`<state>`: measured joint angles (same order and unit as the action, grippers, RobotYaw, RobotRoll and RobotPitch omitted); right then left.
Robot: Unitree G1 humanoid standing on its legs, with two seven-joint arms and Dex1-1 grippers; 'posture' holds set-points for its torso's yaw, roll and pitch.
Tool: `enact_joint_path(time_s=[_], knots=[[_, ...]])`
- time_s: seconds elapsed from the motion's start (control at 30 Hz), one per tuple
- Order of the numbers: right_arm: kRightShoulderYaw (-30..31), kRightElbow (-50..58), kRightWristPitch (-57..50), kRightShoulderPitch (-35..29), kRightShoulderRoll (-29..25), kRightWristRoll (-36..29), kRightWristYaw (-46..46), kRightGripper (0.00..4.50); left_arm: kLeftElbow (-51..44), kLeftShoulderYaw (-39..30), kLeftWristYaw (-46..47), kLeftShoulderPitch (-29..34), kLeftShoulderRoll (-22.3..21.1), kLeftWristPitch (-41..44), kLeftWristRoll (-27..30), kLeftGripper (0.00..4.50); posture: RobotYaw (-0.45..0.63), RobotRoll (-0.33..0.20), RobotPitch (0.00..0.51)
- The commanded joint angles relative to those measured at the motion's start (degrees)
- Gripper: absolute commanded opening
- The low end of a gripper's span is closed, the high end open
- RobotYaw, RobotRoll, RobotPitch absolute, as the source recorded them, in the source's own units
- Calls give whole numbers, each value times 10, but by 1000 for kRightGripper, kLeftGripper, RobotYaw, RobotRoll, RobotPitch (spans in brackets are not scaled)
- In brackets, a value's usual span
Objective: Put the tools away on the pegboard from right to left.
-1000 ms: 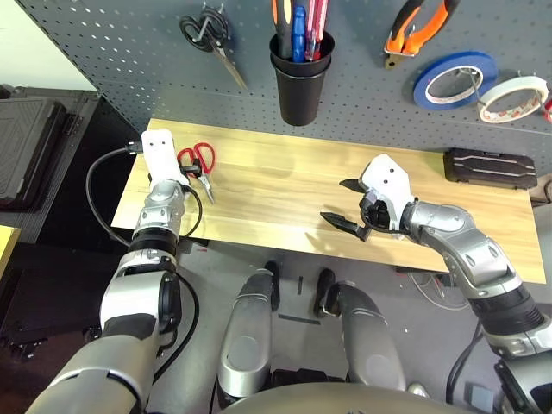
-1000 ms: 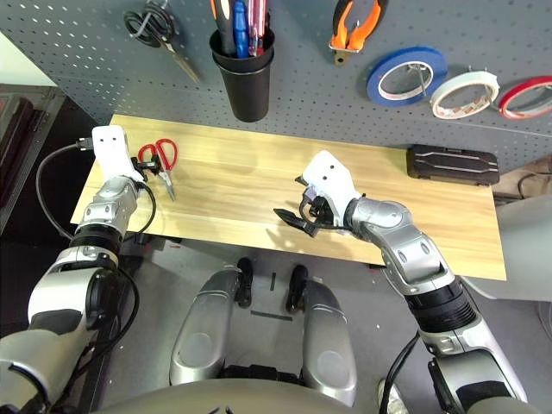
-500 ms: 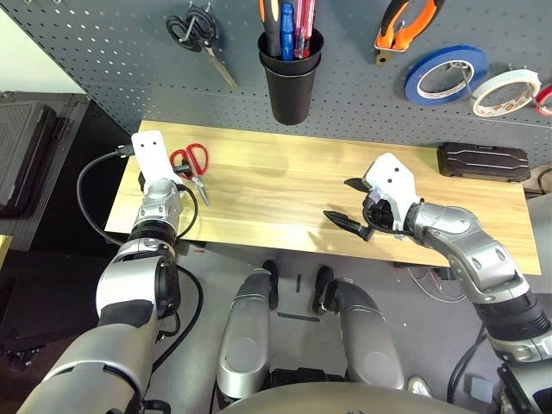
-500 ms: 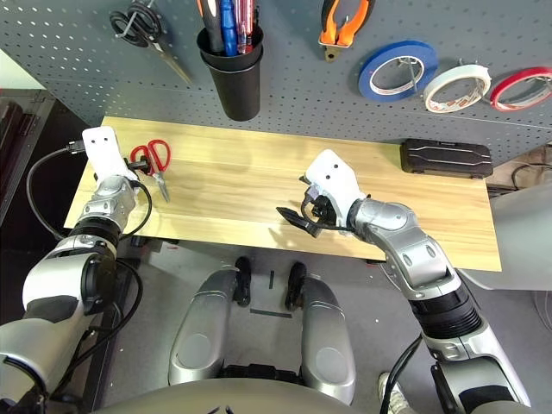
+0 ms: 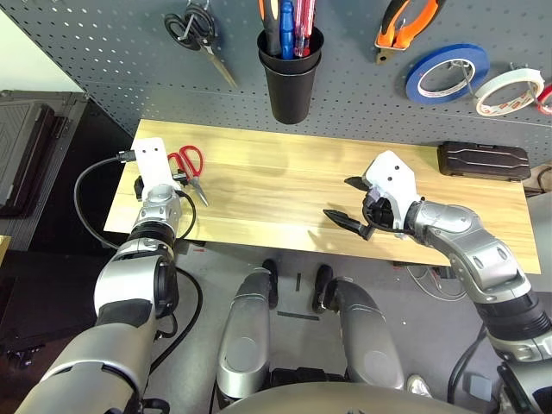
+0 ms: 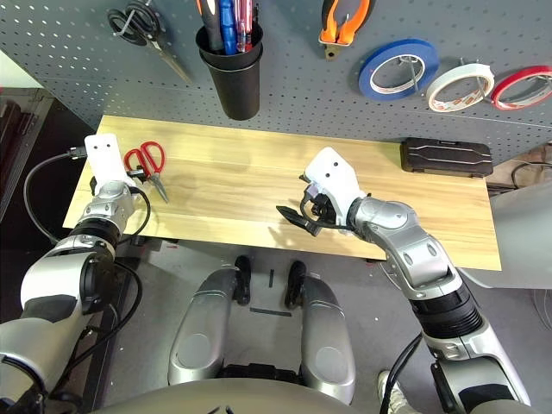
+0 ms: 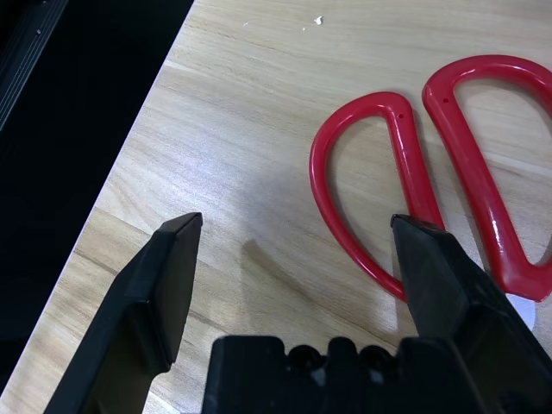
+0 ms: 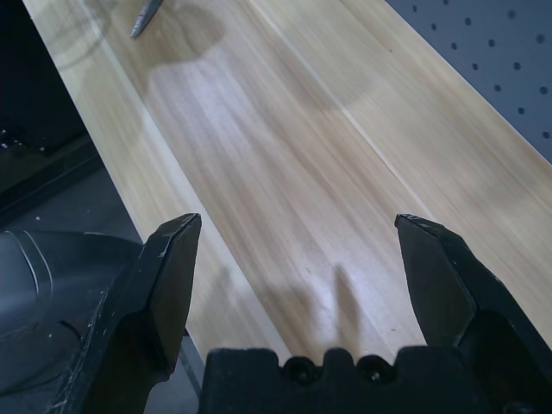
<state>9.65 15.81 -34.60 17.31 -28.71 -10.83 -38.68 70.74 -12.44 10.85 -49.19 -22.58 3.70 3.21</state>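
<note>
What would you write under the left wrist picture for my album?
Open left gripper hovers beside the red-handled scissors lying on the wooden table.

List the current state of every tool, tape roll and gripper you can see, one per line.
Red-handled scissors: flat on the table, not yet hung.
Left gripper: open, at the scissors' handle loops.
Right gripper: open, empty, over the table.
Pliers: hung on the pegboard.
White tape roll: hung.
Blue tape roll: hung.
Black-handled scissors: hung.
Black cup: on the pegboard, holding tools.
</note>
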Motion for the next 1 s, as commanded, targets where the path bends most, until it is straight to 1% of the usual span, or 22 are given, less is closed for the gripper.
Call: enact_joint_path(time_s=[0.03,0.07,0.33,0.37,0.53,0.67,0.77,0.83,1.0], knots=[[-8,15,-6,-12,-6,-5,1,4500,21,3,-14,12,11,21,-5,3459,75,0,389],[-8,14,-5,-12,-6,-5,2,4500,21,2,-16,12,12,24,-4,3198,77,0,388],[-7,8,3,-10,-6,-4,-2,4500,4,-9,-37,26,22,36,11,145,85,0,391],[-7,9,4,-11,-7,-5,-4,4500,0,-10,-39,29,23,34,11,30,86,0,391],[-7,5,12,-12,-10,-4,-7,4500,-32,-18,-40,51,31,28,22,30,93,0,391],[-3,-3,26,-12,-12,0,-11,4500,-88,-28,-45,79,48,18,35,30,101,0,387],[-1,-8,39,-9,-10,1,-14,4500,-162,-36,-55,112,62,6,49,30,110,0,383],[-1,-14,55,-8,-9,0,-19,4500,-241,-31,-66,148,71,2,53,30,127,0,380],[-18,-29,108,-12,-4,-22,-49,4500,-448,-44,-76,230,99,49,94,30,175,0,368]])
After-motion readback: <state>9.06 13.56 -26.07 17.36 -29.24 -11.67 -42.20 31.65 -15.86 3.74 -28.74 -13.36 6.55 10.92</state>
